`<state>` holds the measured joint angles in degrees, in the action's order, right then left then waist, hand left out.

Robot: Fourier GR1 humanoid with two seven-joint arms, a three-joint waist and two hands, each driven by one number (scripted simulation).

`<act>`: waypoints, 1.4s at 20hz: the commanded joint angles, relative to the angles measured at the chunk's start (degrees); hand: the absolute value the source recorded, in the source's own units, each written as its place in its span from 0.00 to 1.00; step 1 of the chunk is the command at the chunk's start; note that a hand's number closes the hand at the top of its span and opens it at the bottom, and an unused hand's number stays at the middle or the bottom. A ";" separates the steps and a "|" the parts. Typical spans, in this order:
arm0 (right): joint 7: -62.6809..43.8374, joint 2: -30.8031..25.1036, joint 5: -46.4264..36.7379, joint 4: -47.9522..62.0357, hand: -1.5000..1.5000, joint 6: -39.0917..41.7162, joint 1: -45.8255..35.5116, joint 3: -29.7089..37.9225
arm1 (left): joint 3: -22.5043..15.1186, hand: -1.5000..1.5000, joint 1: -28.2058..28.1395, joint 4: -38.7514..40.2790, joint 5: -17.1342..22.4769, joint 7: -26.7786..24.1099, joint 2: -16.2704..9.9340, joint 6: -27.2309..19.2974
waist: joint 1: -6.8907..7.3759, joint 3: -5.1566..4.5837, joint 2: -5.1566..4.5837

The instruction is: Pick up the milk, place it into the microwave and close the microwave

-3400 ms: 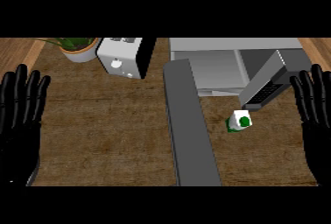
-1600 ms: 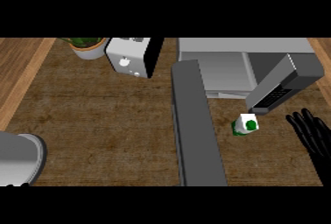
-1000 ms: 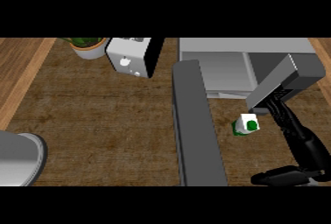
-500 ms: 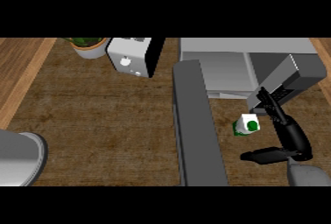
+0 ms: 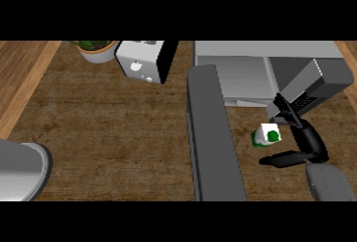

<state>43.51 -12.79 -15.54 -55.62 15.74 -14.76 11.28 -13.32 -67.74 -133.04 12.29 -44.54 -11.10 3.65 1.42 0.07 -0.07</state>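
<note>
At the far left a grey forearm (image 5: 21, 170) fills the lower corner above the brown worktop (image 5: 111, 132); the left hand itself is out of view. Along the back edge stand a potted plant (image 5: 96, 48) and, just beside it, a white toaster (image 5: 145, 67). Further right the microwave's open door (image 5: 215, 142) runs down the middle as a long grey slab, with the microwave (image 5: 268, 75) behind it and its dark control panel (image 5: 310, 97) angled at the right side. The milk (image 5: 267, 136) (a small white carton with green markings) sits on the worktop just right of the door, in front of the microwave and not inside it. The right hand (image 5: 307, 142) is spread beside the carton: straight fingers (image 5: 286, 111) reach up past its right side, the thumb (image 5: 279, 159) sticks out below it, and nothing is pinched; whether the hand touches the carton is unclear
</note>
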 commanded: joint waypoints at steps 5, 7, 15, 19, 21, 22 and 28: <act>7.01 -0.86 -3.63 16.20 0.00 -0.86 -6.09 -1.17 | 0.31 0.00 3.38 2.61 -0.74 0.80 1.81 -1.58 | -0.18 0.01 -0.17; 11.66 -0.91 -5.30 18.80 0.00 -3.36 -3.99 -1.67 | 0.62 0.00 0.69 5.22 -1.19 -4.78 1.18 1.54 | 0.08 0.01 -0.02; 18.33 -2.53 -8.12 30.78 0.00 -12.19 -9.10 0.18 | 3.43 0.00 0.99 4.45 1.55 -3.39 0.05 2.59 | 0.36 0.06 -0.26; 21.87 -0.92 -11.17 33.13 1.00 -19.89 -8.84 -0.93 | 5.21 0.00 0.24 3.50 4.36 -2.50 -0.93 3.94 | 0.48 0.08 -0.39; 20.75 -1.18 -12.88 34.32 1.00 -23.26 -11.53 -1.35 | 3.00 0.00 0.75 3.62 1.64 -2.92 0.18 3.17 | 0.88 0.12 -0.51; 19.88 -2.24 -13.27 35.43 1.00 -22.33 -12.72 -1.45 | 4.15 0.00 3.63 6.59 1.99 -2.79 0.11 3.27 | 0.56 0.08 -0.50; 22.20 -3.42 -12.91 40.44 1.00 -24.27 -15.13 0.59 | 4.53 0.00 1.36 3.65 3.07 -2.70 -0.10 3.98 | 1.39 0.19 -0.75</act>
<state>60.94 -15.44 -27.49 -19.39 -4.30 -28.96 11.26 -10.19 -66.26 -128.79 14.25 -47.28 -10.77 7.14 2.66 -0.12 -0.12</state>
